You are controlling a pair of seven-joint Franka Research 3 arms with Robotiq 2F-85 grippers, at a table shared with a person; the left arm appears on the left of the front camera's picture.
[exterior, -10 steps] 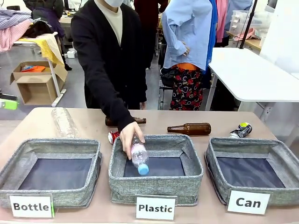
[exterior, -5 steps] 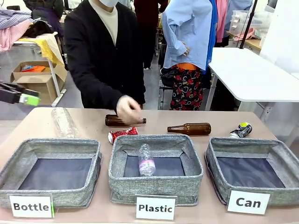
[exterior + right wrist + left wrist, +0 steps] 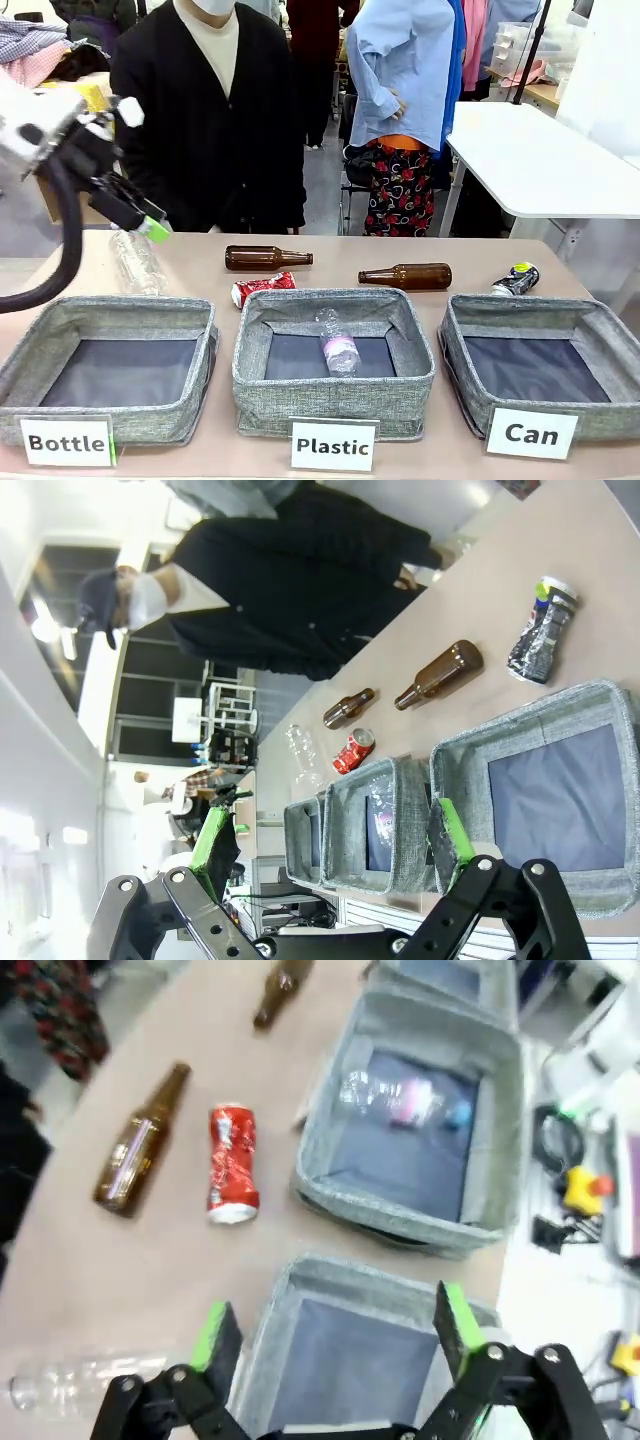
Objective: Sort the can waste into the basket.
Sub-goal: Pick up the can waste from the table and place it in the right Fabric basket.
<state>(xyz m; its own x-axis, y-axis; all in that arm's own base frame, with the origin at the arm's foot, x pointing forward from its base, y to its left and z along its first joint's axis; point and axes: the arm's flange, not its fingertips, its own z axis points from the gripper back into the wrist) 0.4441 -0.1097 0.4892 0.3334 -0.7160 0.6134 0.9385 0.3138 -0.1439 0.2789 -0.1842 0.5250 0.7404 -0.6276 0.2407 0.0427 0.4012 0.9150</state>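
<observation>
**Desk:** How does the left gripper (image 3: 335, 1325) stand?

**Photographer:** Jaws wide apart and nothing between them, raised over the rim of a grey bin (image 3: 330, 1278). Past its fingertips the red can (image 3: 232, 1163) lies crushed on the table (image 3: 110, 1260), just beside a brown bottle (image 3: 140, 1165).

**Desk:** And the right gripper (image 3: 332, 835)?

**Photographer:** Also spread wide and empty-handed, hanging high over the robot's side of the table. The basket (image 3: 530, 715) sits just ahead of one finger. Beyond the basket's far wall, well apart from the gripper, the black-silver can (image 3: 540, 635) lies on the tabletop.
</observation>
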